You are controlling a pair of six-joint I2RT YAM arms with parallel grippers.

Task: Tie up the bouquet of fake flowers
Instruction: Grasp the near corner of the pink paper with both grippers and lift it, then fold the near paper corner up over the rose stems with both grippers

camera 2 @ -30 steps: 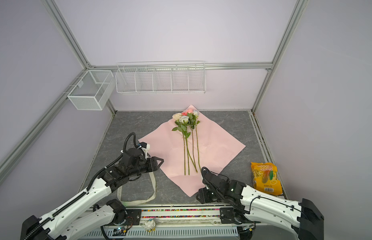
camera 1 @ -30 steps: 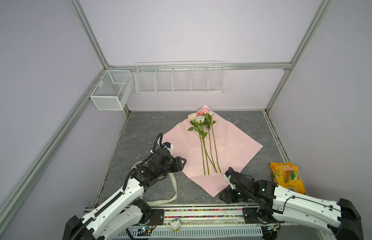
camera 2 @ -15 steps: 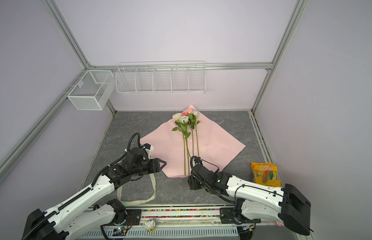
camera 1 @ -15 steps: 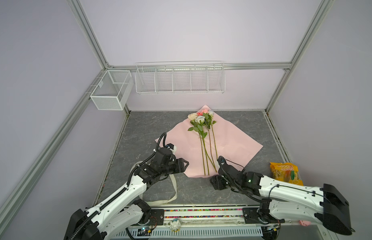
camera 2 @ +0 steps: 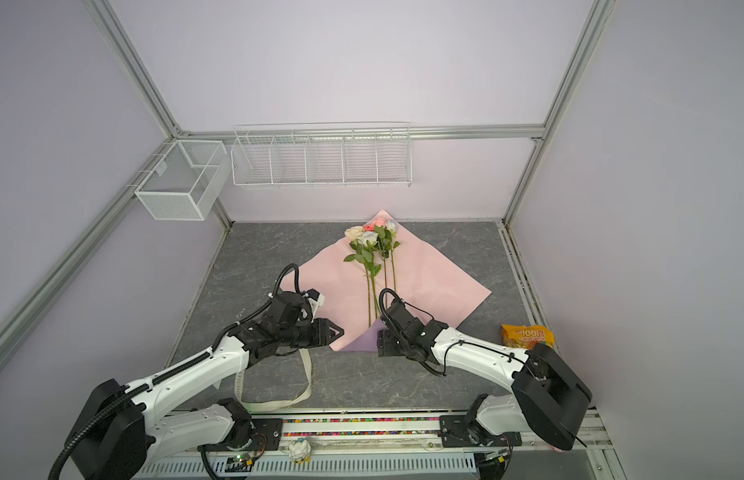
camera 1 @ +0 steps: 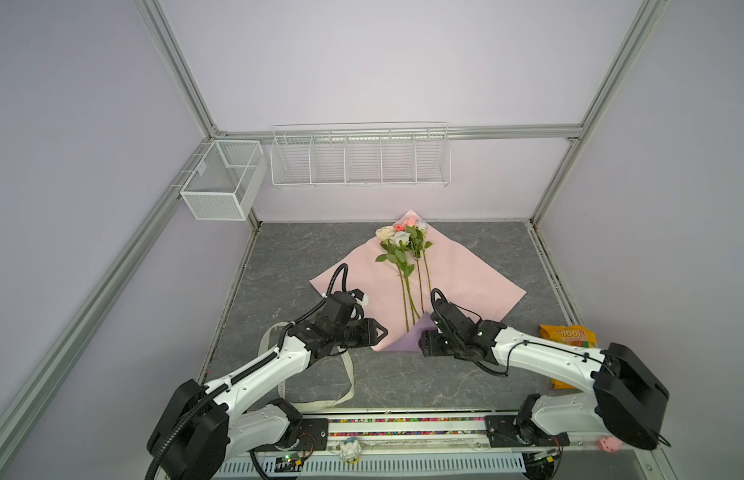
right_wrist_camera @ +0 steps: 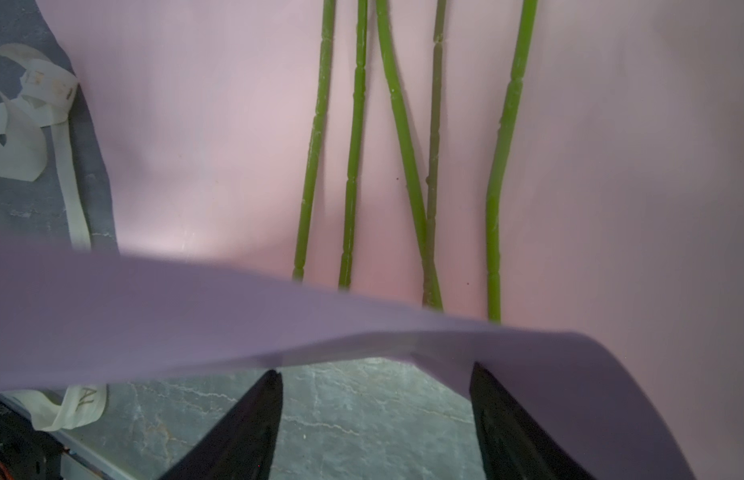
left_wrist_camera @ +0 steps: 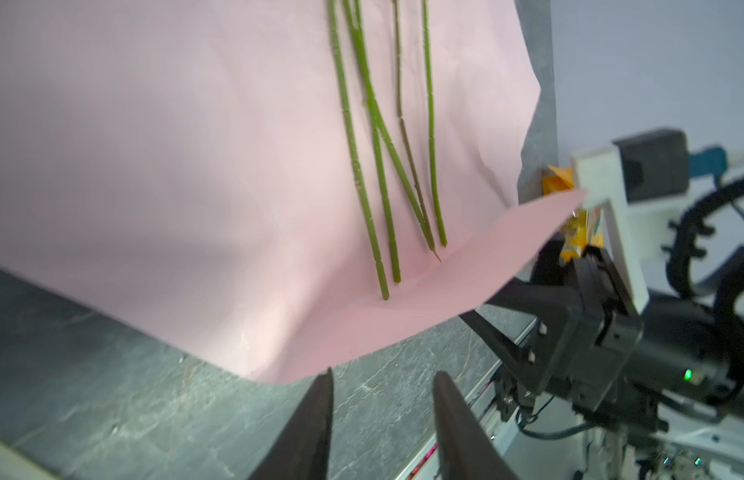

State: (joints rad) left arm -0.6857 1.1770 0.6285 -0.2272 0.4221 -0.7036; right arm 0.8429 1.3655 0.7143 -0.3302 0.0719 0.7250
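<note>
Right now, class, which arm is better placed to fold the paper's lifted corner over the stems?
Probably the right arm: its open jaws sit at the raised lilac corner by the stem ends. The left arm faces the side edge.

I count five stems on one sheet of paper. Beside the paper I see one ribbon and one snack bag. Behind it hang two baskets, one mesh basket and one wire basket.

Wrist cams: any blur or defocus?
Right wrist view: lifted lilac paper flap smeared soft, flower stems behind it sharper. Left wrist view: left claw's fingertips blurred in the foreground, stems crisp, soft shadow across the pink paper.
</note>
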